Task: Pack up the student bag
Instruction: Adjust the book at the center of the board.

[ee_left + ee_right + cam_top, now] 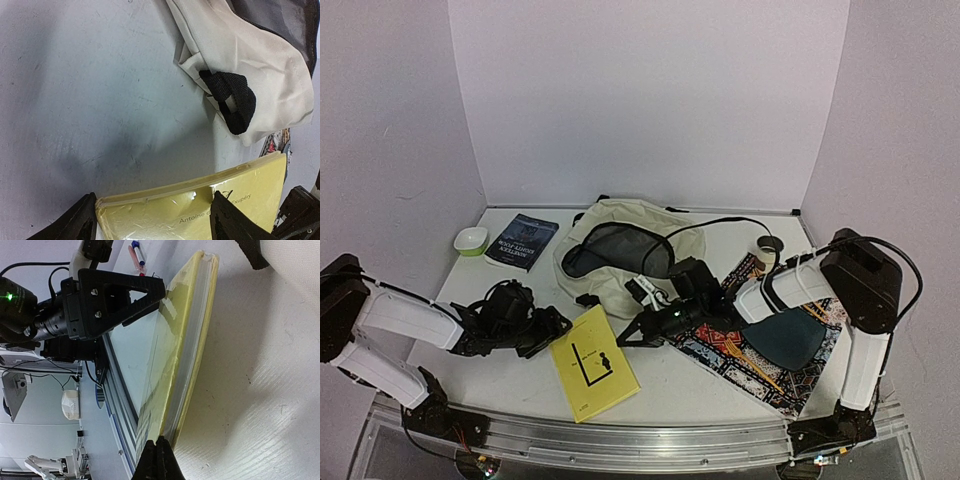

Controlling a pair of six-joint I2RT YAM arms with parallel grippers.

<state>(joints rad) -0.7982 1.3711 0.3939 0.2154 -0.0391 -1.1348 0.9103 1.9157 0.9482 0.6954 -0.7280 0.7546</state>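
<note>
On the table, packing barely begun

Toward the back of the table we see the student bag (640, 215), its mouth gaping up and toward the arms, its long axis running left to right. Only mesh shows inside. A yellow book (595, 365) lies outside, in front. Our left gripper (155, 200) straddles its edge, fingers wide. Our right gripper (157, 456) has its fingers pressed together at the book's rim.
</note>
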